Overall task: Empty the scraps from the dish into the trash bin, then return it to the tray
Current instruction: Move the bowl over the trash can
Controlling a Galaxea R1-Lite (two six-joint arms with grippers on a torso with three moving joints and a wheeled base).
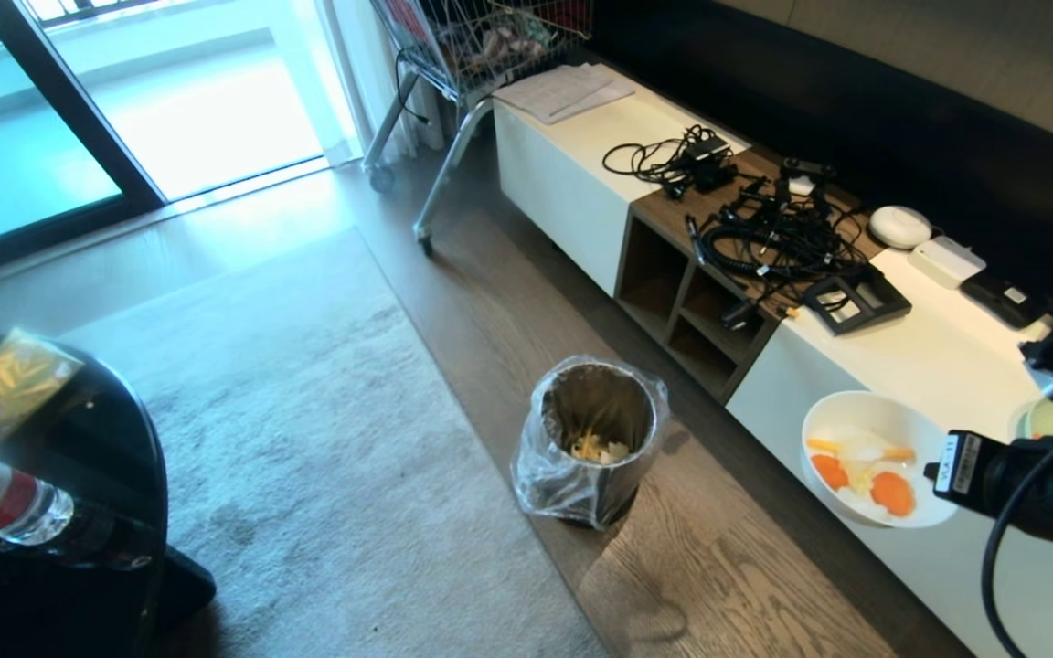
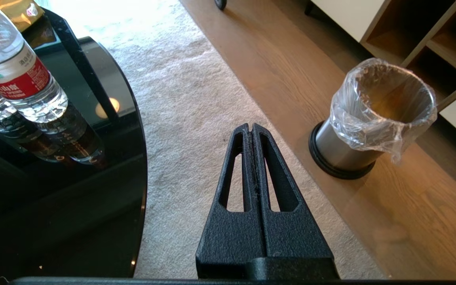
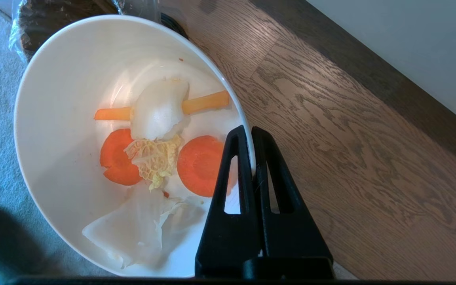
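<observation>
Off to the left, the left end effector [image 2: 251, 128] hangs idle above the rug, its two fingers pressed together on nothing, with a dark glass side table and its water bottles [image 2: 16, 75] to one side of it and the trash bin [image 2: 370, 118] ahead of it and to the other side.

The trash bin [image 1: 595, 439] stands on the wooden floor at the rug's edge, its crinkled plastic liner folded over the rim. A few pale and yellow bits already lie at its bottom, though I cannot say where they came from.

Further right, the right end effector [image 3: 251, 132] is clenched on the near rim of the dish [image 3: 73, 79], one finger inside the wall and one outside. The dish [image 1: 874, 457] is off any surface, carried level in front of the white bench and still short of the bin, which lies beyond the dish's far edge from that end effector. The scraps [image 3: 160, 146] are all inside: carrot rounds, an orange stick, pale cabbage leaves.

So, by my reckoning, the pick-up is done and the carry is under way. Bringing the dish over the bin, tipping it out and taking it back to the tray are all left. The tray itself is not in sight from here.
</observation>
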